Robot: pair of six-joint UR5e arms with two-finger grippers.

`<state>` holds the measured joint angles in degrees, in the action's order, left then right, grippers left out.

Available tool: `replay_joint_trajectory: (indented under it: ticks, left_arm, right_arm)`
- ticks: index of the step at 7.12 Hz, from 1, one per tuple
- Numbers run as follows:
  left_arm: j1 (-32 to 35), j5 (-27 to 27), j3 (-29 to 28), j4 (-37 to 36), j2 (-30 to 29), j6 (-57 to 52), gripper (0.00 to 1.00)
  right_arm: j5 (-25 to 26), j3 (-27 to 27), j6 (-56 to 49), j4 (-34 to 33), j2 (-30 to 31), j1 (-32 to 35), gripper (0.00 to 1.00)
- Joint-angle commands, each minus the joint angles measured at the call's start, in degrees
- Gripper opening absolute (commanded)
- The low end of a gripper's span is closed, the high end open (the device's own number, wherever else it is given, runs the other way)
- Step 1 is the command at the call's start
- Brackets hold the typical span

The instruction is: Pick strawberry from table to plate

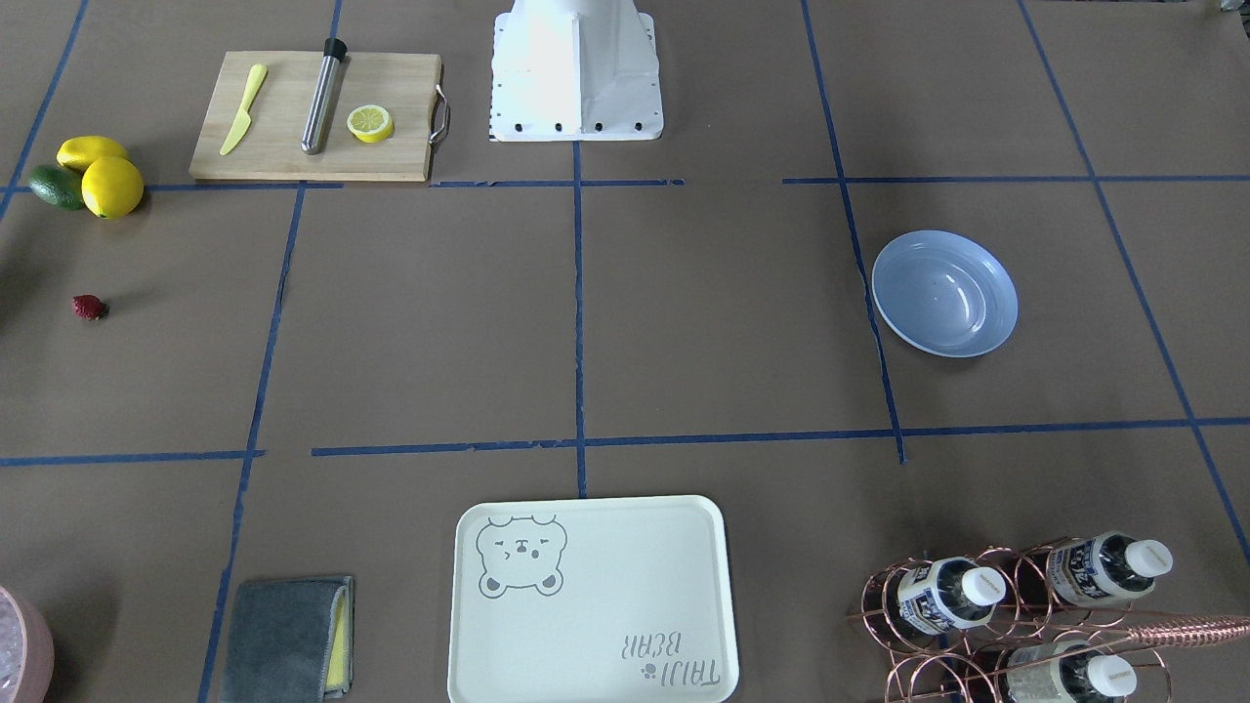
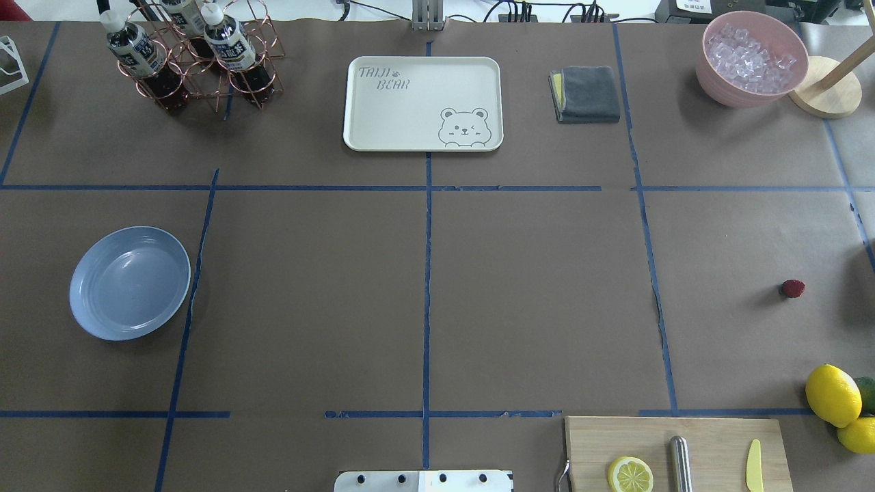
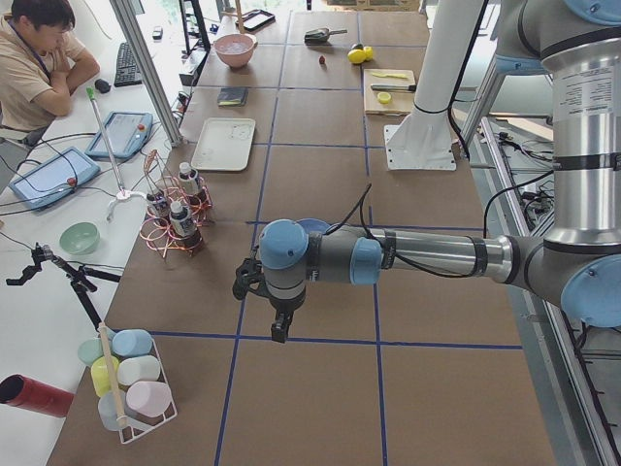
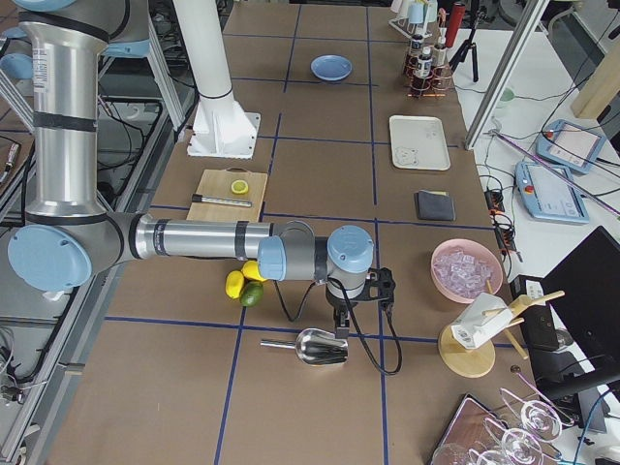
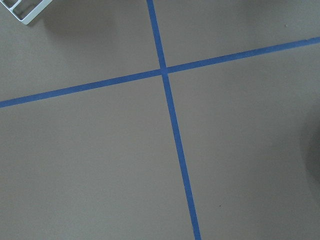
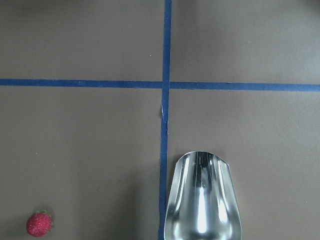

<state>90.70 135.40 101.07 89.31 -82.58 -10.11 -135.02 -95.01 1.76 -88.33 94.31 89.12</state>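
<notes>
- You have the strawberry [image 2: 793, 288] lying alone on the table [image 2: 533, 301], far out on the robot's right. It is near the lemons [image 2: 832, 395] but clear of them, and nothing touches it.
- The plate [image 2: 130, 283] sits bare on the robot's left, well apart from the berry. That spread looks meant to force a long carry across the table, or a hand-over.
- The right gripper [image 4: 341, 325] hangs pointing down over the right end of the table, above a metal scoop [image 6: 202, 200]. Its wrist view catches the berry low in the left corner. It is the nearer arm, so you would likely pick with it.
- The left gripper [image 3: 278, 330] hangs over bare paper at the left end, past the plate. Its wrist view shows only crossing tape lines and a corner of a white rack, which suggests it is parked out of the way.
- Both grippers show only in the side views and no fingers enter the wrist views, but both pairs of jaws are apart.
- Judging from this layout, the pick has not yet begun.
</notes>
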Motion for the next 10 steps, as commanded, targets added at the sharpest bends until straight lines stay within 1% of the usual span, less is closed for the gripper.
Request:
replay_joint_trajectory:
  ticks: [1,5,6,7,8,9,10]
  left_arm:
    - [-0.17,0.04,0.7,-0.36,-0.21,-0.09,1.0]
    - [-0.61,-0.74,2.11,0.34,-0.65,-0.09,1.0]
    - [-0.7,-0.66,2.46,1.91,-1.26,-0.09,1.0]
    - [-0.7,-0.4,2.46,7.06,-1.35,-0.17,1.0]
    - [-0.79,-0.57,1.07,17.64,-1.53,0.43,1.0]
    - [-0.7,-0.66,-2.16,29.84,-1.53,0.35,1.0]
    - [-0.7,-0.57,-4.89,40.49,-1.97,0.7,1.0]
  right_arm:
    - [0.28,-0.09,-0.09,0.0,0.0,0.0,1.0]
    - [-0.42,0.0,0.26,3.16,0.26,-1.14,1.0]
    - [-0.42,-0.09,0.35,3.25,0.18,-1.23,1.0]
    - [-0.77,-1.83,0.61,4.3,-0.08,-1.23,1.0]
    - [-0.69,-5.06,1.14,7.44,-0.09,-1.23,1.0]
    - [-0.69,-5.71,1.32,10.43,-0.17,-1.23,1.0]
    - [-0.6,-5.97,1.15,11.07,-0.44,-1.23,1.0]
